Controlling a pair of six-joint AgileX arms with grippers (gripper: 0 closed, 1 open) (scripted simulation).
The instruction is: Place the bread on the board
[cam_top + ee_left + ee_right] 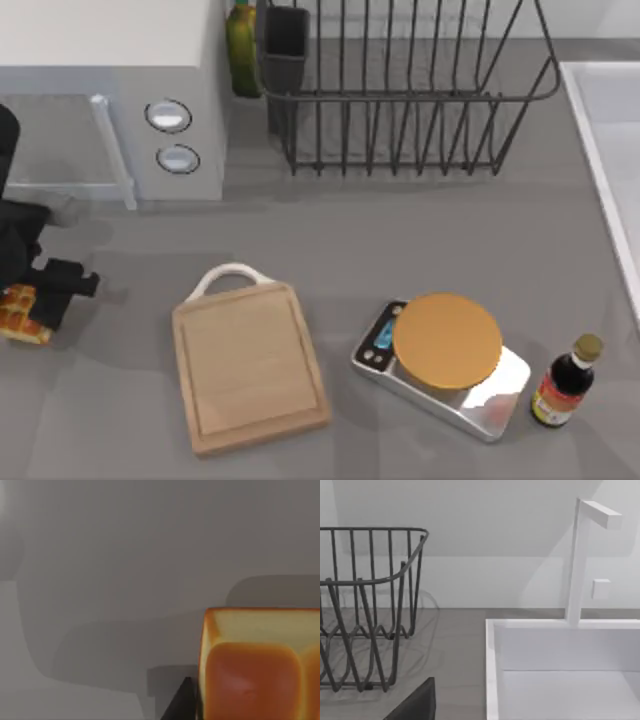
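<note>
- Golden-orange bread: small scored loaf at the far left edge of the table, well left of the board; the left wrist view shows its orange crust and paler yellow side close up.
- Left gripper: black, at the loaf on the table's left side, its fingers closed about the bread.
- Board: light wood, grooved rim, white loop handle toward the back; lies flat at centre-left with its surface bare.
- Silver scale: round orange-tan top, just right of the board.
- Dark sauce bottle: upright, beside the scale on its right.
- Wire dish rack: at the back, centre-right; also seen from the right wrist.
- White sink: with faucet, at the table's right edge.
- Microwave: back left, two round knobs.
- Green bottle: between microwave and rack.
- Right gripper: whether wide or narrow, cannot tell.
</note>
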